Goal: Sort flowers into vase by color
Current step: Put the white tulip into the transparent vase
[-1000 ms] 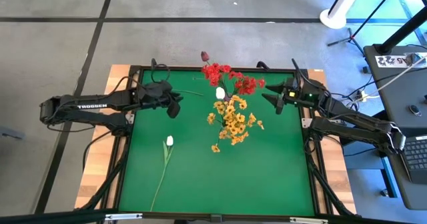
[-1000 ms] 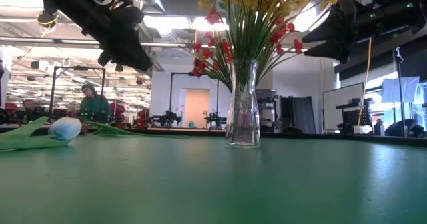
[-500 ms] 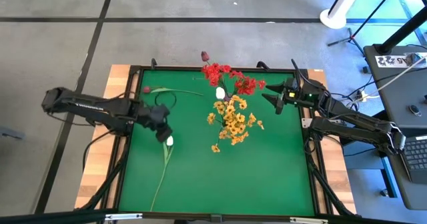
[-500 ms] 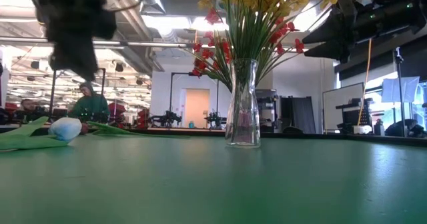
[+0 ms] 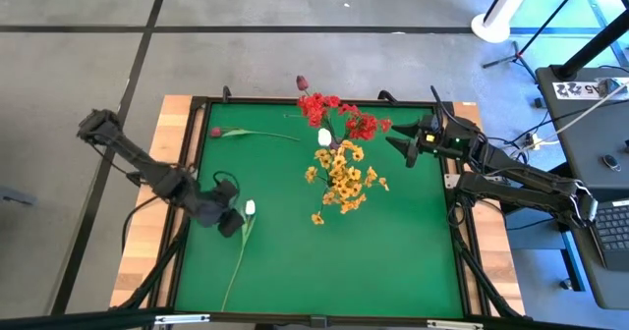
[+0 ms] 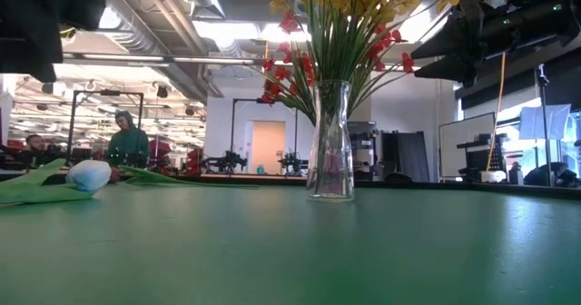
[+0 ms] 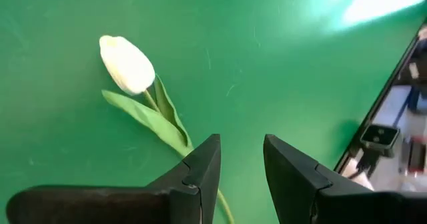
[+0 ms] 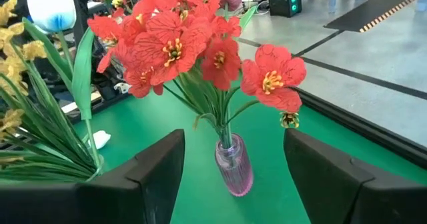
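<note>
Left gripper [image 7: 239, 161]: fingers parted by a narrow gap, empty, poised over the green mat just beside the stem of the loose white tulip bud on its thin green stem [image 7: 127, 64]. In the high view the left gripper [image 5: 228, 222] sits right next to that tulip [image 5: 250, 208], near the mat's left side. Change over the last second: the left arm swung from the far left of the table, near the vase cluster, down and back to the tulip; half a second ago it was just above the bud, now it is lower and alongside the stem. Judgement: approach for a pick of the white tulip, grasp not yet made.

Right gripper [image 8: 230, 167]: fingers spread wide, empty, waiting at the far right of the table, unchanged, facing the pink glass vase [image 8: 233, 164] holding red blossoms [image 8: 177, 47].

Two vases stand at the mat's far middle, the pink one already holding the red cluster, the clear one the yellow cluster and one white bud [image 5: 324, 137].

A dark maroon bud on a green stem [image 5: 215, 132] lies on the mat at far left, unsorted.
</note>
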`<state>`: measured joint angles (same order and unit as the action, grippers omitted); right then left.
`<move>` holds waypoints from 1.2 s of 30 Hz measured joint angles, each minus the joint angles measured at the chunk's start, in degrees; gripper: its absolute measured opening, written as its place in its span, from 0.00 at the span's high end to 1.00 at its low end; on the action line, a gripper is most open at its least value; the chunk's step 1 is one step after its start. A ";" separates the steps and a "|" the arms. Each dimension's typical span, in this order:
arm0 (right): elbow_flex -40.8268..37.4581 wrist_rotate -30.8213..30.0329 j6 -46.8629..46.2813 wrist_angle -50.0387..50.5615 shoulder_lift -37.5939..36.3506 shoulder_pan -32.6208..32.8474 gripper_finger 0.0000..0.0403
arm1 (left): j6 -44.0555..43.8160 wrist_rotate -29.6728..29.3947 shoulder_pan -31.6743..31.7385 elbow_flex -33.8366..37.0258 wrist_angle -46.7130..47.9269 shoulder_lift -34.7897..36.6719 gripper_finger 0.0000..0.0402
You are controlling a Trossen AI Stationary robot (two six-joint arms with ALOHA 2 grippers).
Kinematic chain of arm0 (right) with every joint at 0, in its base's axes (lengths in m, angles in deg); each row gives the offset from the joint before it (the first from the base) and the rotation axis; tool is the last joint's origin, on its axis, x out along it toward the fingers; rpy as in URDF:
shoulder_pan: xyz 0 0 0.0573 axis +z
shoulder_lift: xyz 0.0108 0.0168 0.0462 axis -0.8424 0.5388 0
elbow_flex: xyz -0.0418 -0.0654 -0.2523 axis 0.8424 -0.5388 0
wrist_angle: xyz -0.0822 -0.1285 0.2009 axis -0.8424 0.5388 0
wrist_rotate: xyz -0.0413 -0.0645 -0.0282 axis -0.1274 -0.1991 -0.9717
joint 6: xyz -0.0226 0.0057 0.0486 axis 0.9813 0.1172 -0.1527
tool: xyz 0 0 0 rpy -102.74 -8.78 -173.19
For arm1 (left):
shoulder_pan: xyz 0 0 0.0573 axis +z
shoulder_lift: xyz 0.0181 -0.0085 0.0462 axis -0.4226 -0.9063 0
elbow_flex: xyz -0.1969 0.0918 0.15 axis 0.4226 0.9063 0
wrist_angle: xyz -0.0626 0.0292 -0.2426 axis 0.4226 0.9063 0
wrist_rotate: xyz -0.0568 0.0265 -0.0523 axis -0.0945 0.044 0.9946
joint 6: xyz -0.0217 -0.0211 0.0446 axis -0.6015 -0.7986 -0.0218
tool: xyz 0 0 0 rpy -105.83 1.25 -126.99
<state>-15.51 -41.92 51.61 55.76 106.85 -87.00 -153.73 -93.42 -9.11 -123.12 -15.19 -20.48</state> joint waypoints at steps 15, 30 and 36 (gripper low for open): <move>0.00 2.43 -1.58 0.25 0.00 0.00 0.37 | -12.37 2.43 -8.06 -0.44 -6.18 -21.18 0.73; -0.04 3.28 -2.32 0.26 0.76 0.02 0.37 | -11.98 7.71 -3.42 -4.40 -8.08 -36.43 0.73; -0.04 3.31 -2.90 0.27 0.76 0.02 0.37 | -8.61 7.74 -2.11 -5.42 -6.09 -36.21 0.78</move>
<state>-15.55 -38.61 48.71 56.03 107.61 -86.98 -162.33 -85.67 -11.23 -128.54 -21.28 -56.69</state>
